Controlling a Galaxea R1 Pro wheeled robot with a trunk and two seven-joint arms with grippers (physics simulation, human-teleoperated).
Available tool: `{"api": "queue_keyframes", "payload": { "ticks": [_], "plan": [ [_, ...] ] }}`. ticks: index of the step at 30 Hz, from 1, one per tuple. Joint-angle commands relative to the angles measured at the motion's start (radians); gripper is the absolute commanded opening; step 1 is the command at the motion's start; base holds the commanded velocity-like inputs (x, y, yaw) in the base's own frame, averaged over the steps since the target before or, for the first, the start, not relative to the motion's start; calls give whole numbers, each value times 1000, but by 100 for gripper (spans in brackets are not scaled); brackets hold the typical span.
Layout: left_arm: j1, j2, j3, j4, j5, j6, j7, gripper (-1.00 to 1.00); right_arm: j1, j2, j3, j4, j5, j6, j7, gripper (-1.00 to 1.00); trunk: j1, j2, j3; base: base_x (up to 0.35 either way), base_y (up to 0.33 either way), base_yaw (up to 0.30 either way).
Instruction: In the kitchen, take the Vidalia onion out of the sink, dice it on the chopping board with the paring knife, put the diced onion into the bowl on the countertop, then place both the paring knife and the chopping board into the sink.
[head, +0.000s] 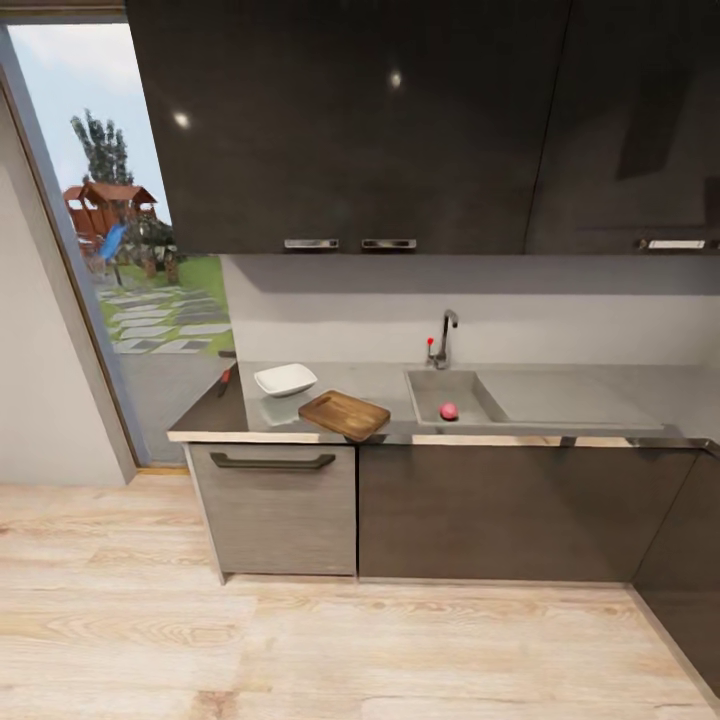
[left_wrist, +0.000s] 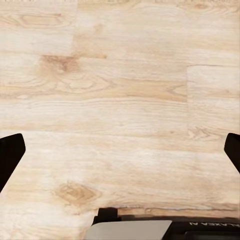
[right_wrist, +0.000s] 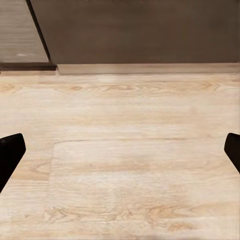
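Both tools (left_wrist: 120, 150) (right_wrist: 120, 150) gape wide over plank floor (head: 300, 640); grey countertop (head: 370, 385) ahead.

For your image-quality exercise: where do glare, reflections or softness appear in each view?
Head view: bright glints on the glossy upper cabinets, the bowl mirrored in the countertop, everything slightly soft. Wrist views: evenly lit wooden floor, no glare, grain a little blurred.

Countertop (head: 380, 385) carries bowl (head: 285, 379), chopping board (head: 344, 413), paring knife (head: 227, 377).
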Motion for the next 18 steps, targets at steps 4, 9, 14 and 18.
{"api": "queue_keyframes", "payload": {
  "ticks": [4,9,14,18],
  "plan": [
    [-1,0,2,0,2,-3,0,100,-1,0,1,0,0,-3,-3,100,-15,27,11,0,0,0],
    [-1,0,2,0,1,-2,0,100,-1,0,1,0,0,-3,-3,100,-34,62,27,0,0,0],
    [0,0,2,0,2,-3,0,100,-1,0,1,0,0,-3,-3,100,-54,97,43,0,0,0],
    [0,0,2,0,2,-3,0,100,-1,0,1,0,0,-3,-3,100,-69,125,55,0,0,0]
  ]
}}
